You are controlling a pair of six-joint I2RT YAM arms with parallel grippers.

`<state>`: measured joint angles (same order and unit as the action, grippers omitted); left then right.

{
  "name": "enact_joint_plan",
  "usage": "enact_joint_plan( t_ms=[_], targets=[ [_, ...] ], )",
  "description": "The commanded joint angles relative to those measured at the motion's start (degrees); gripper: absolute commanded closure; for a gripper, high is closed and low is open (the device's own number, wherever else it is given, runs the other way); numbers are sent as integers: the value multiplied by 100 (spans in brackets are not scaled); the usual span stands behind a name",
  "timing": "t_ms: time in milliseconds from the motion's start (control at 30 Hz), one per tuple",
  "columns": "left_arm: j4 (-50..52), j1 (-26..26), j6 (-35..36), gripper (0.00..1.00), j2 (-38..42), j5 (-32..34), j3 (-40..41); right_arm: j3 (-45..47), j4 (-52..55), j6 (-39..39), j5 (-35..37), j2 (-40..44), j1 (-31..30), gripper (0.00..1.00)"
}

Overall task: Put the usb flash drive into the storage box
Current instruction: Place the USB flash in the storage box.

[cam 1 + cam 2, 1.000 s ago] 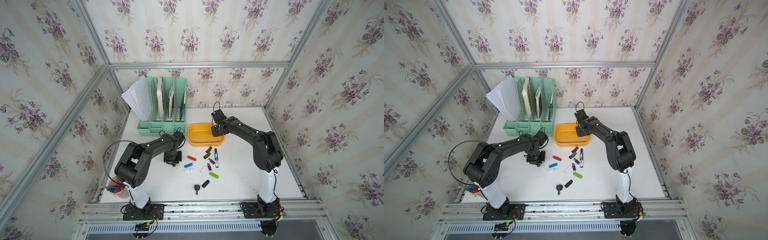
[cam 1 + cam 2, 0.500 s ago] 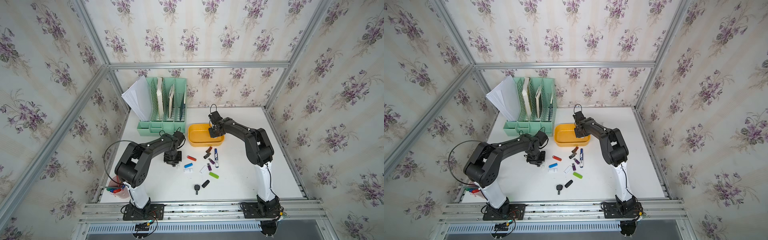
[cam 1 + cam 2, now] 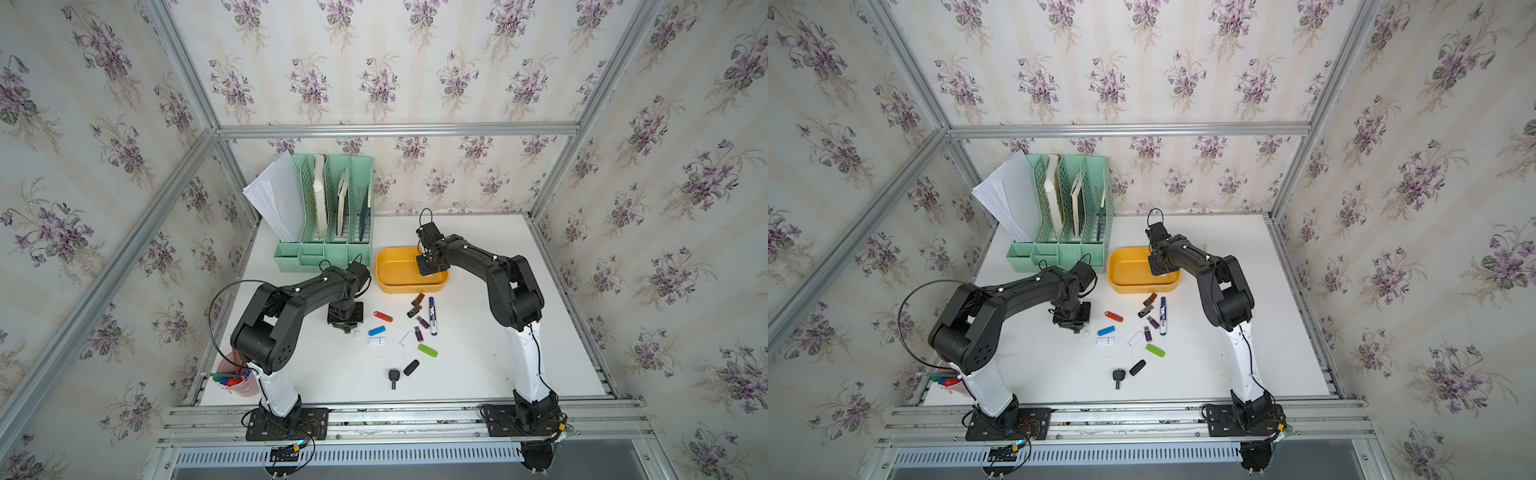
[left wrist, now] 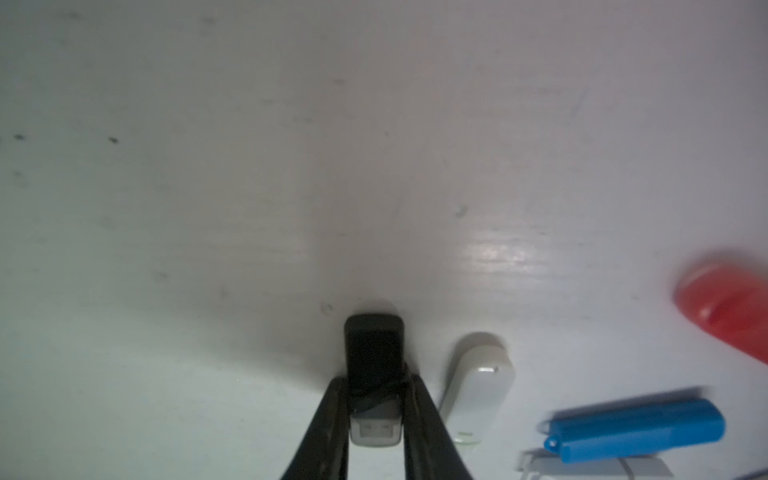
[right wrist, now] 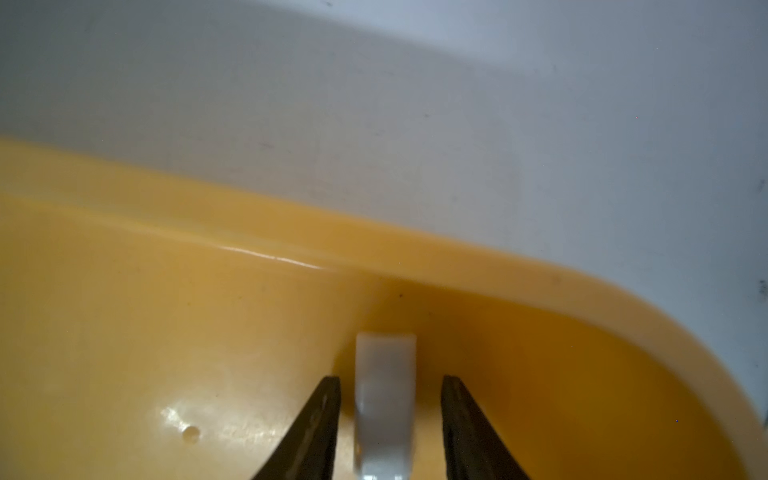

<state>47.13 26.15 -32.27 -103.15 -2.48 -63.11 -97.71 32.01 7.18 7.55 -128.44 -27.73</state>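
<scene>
Clamps left gripper (image 4: 376, 382) on black usb flash drive (image 4: 374, 349) on bench (image 4: 374, 166); holds right gripper (image 5: 391, 380) parted around white drive (image 5: 384, 361) inside storage box (image 5: 249, 232).

Off to the side of the left gripper (image 4: 375, 378), the red drive (image 4: 725, 309) is blurred and cut by the frame edge. The black drive (image 4: 374, 349) between its fingers is lost against the gripper's dark body in both top views. The white drive (image 5: 384, 415) between the fingers of the right gripper (image 5: 390, 378) runs out of frame.
</scene>
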Motion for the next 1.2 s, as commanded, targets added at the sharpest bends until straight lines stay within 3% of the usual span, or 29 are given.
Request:
enact_joint_plan(
  t_ms=[0, 233, 433, 700, 900, 1033, 1167],
  targets=[
    [367, -13, 67, 79, 81, 265, -165, 11, 155, -11, -65, 124, -5, 55],
    [989, -12, 215, 79, 313, 429, -915, -69, 209, 60, -321, 729, -5, 53],
    [1435, -9, 443, 79, 141, 417, -1975, 121, 404, 121, -63, 1464, 19, 53],
    [2041, 129, 889, 79, -937, 231, -4164, 1618, 255, 525, 80, 2770, 364, 53],
    [2382, 384, 1030, 79, -1923, 43, -5753, 2569, 115, 713, 91, 3240, 725, 52],
    [2378, 470, 1036, 79, -2353, -21, -6258, 2814, 84, 701, 29, 3256, 875, 49],
    [1931, 505, 958, 79, -2472, 66, -6129, 2909, 84, 688, 20, 3294, 905, 49]
  ],
)
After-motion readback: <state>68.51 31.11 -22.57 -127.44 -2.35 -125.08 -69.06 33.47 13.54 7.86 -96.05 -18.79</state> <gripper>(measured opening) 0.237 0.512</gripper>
